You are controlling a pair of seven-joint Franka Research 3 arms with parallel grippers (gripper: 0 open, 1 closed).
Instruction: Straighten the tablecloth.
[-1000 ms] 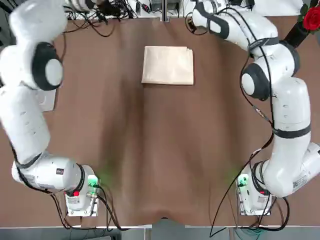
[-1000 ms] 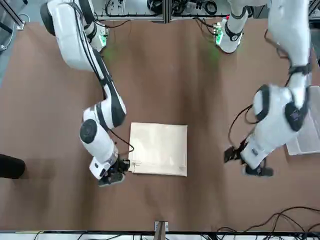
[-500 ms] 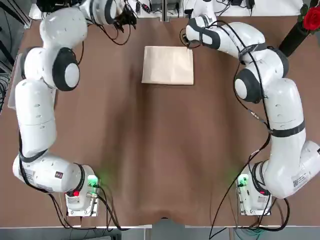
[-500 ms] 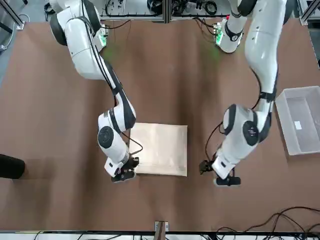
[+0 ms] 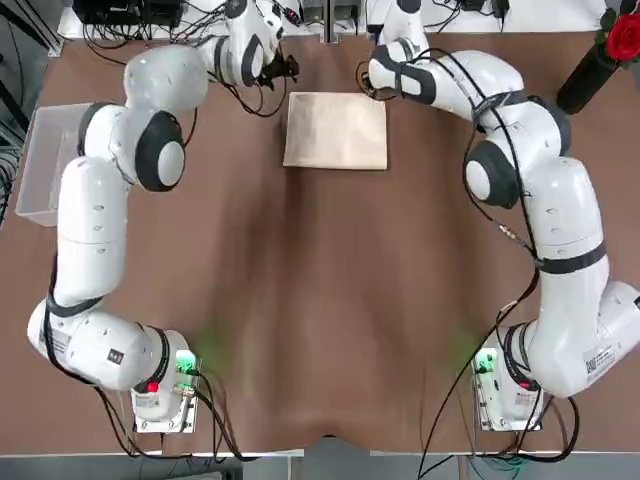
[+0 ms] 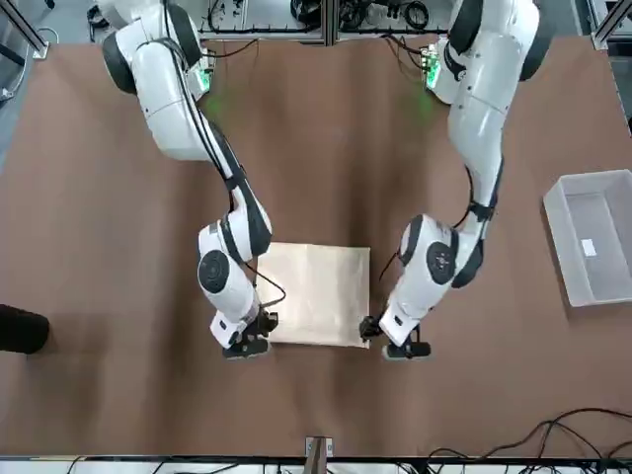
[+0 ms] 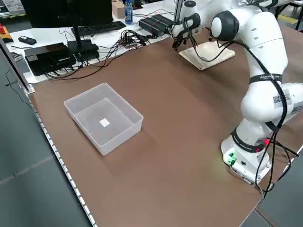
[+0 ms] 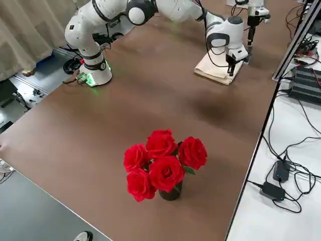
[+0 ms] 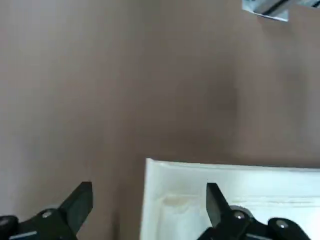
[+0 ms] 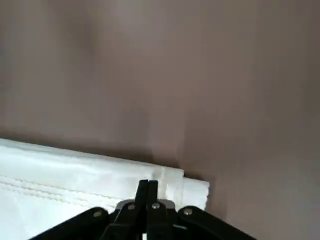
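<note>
One folded cream tablecloth [image 5: 336, 131] is lying on the one brown table surface [image 5: 330, 330], between two grippers at its far corners: the left gripper [image 9: 150, 200] is hovering by one corner with its two fingers spread, and the right gripper [image 10: 148, 185] is hovering by the other with its two fingers pressed together. One clear plastic bin [image 7: 103, 117] and one vase [image 8: 170, 193] of five red roses [image 8: 165, 173] are standing well apart from the cloth.

A robotics lab — paired white arms [image 5: 92, 235], loose cabling [image 7: 120, 45], a computer monitor [image 7: 68, 19] behind.
</note>
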